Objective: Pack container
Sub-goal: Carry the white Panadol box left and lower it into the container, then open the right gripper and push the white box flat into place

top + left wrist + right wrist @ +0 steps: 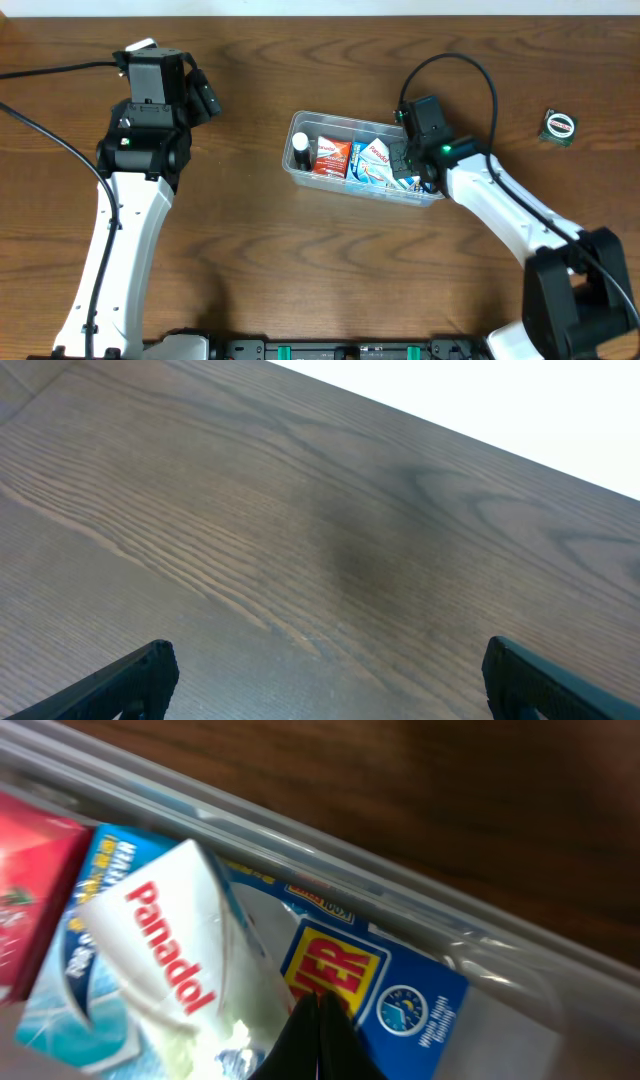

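Note:
The clear plastic container (296,168) sits mid-table. It holds a small white bottle (301,150), a red packet (329,158), a white-and-blue Panadol packet (371,163) and a blue packet with a yellow label (400,995). My right gripper (412,170) is shut inside the container's right end, its fingertips (320,1040) pressed together over the blue packet, beside the Panadol packet (185,960). The container's rim (330,850) runs across the right wrist view. My left gripper (205,97) is open and empty over bare wood at the far left; its fingers (325,675) show wide apart.
A small green-and-black square object (558,126) lies on the table at the far right. Black cables run from both arms. The table's far edge (450,440) shows in the left wrist view.

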Robot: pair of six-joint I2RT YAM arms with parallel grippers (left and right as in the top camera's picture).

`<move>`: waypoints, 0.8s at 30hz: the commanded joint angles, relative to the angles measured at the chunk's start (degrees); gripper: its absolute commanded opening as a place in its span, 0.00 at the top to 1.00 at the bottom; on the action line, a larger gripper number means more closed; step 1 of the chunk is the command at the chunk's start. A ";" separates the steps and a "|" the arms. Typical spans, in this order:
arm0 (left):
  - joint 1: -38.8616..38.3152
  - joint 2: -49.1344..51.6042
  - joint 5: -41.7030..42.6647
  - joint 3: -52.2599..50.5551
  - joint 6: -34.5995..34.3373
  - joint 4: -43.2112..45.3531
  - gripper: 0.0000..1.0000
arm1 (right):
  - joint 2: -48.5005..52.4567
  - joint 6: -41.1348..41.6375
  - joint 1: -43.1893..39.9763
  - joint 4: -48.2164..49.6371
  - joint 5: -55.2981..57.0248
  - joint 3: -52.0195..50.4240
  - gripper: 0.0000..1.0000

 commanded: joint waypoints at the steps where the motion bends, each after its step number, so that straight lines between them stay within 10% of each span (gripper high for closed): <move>1: 0.26 0.20 -0.74 1.05 0.48 -0.02 0.02 | 1.86 3.08 0.20 0.61 0.72 0.63 0.99; 24: 0.26 0.20 -0.74 1.05 0.48 -0.02 0.02 | 2.95 -7.45 0.13 4.37 -18.73 0.63 0.99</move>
